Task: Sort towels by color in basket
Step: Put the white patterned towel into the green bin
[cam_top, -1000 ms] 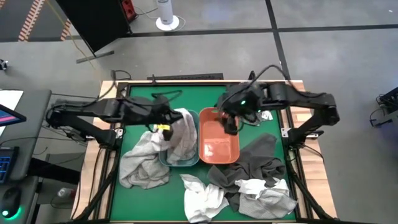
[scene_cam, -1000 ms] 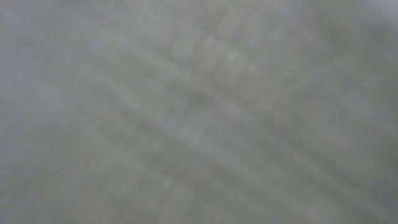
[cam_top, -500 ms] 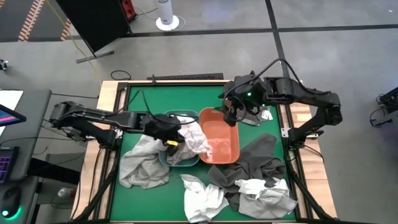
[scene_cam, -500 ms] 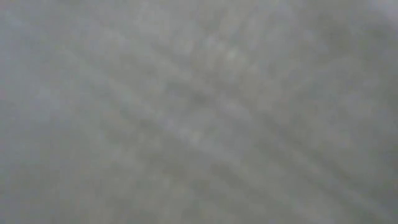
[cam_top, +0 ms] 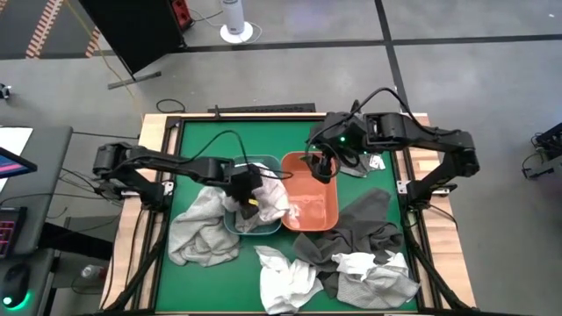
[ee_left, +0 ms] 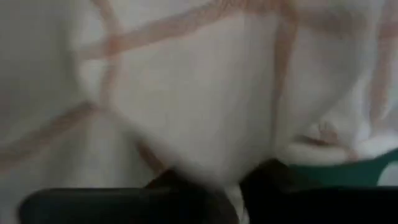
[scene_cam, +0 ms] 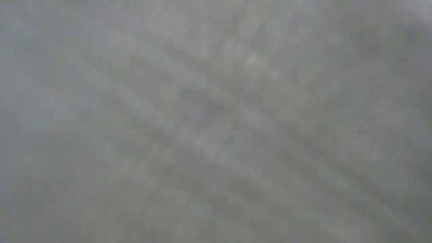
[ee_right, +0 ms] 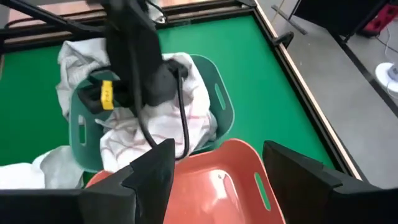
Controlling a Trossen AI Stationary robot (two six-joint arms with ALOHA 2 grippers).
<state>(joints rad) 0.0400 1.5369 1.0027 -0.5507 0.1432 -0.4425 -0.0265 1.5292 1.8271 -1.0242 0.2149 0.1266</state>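
**Green tabletop, two baskets, towels sorted and unsorted**

Green felt covers the tabletop [cam_top: 198, 145], where a teal basket [cam_top: 235, 226] and a coral basket [cam_top: 309, 204] stand side by side near the middle. The left hand [cam_top: 248, 195] is down inside the teal basket, pressed into a white towel with faint reddish checks [cam_top: 274, 200] that fills it; the cloth crowds the left wrist view, and whether the fingers are pinching it or have let go cannot be told. The right hand [cam_top: 320, 167] hovers over the far rim of the coral basket with its fingers [ee_right: 146, 180] spread wide and nothing between them.

A light grey towel [cam_top: 202, 235] lies crumpled on the tabletop just left of the teal basket, touching it. A dark grey towel [cam_top: 360, 230] is heaped to the right of the coral basket. Two white towels lie at the near edge: one [cam_top: 285, 279] in front of the baskets, another [cam_top: 378, 274] partly on the dark grey heap. The low view shows only a grey blur.
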